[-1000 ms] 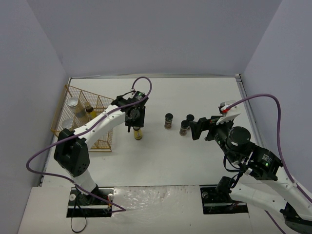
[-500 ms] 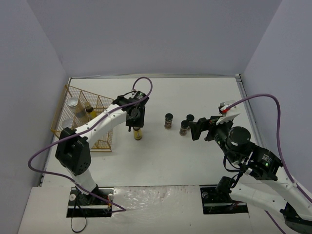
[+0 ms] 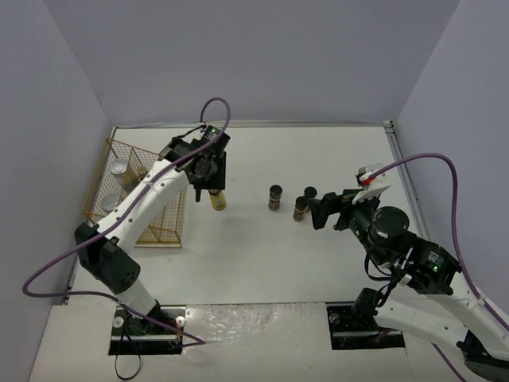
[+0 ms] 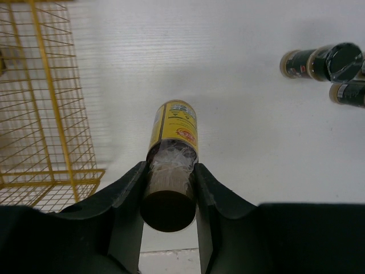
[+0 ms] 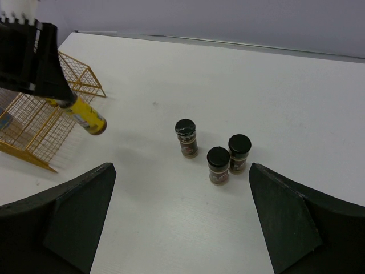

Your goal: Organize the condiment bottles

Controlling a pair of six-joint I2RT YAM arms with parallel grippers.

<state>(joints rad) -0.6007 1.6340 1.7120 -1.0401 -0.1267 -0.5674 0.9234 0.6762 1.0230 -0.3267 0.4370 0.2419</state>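
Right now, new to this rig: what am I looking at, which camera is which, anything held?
Two white robot arms stand at the near edge of a white table. The wide picture is from a fixed camera above and behind them. The other two come from a camera on each wrist, so the black fingers at the bottom are that arm's own. The left gripper is shut on a slim yellow-labelled bottle with a dark cap, held tilted beside a gold wire rack with other bottles in it. The right gripper is open and empty, facing three small dark jars with black caps standing on the table.
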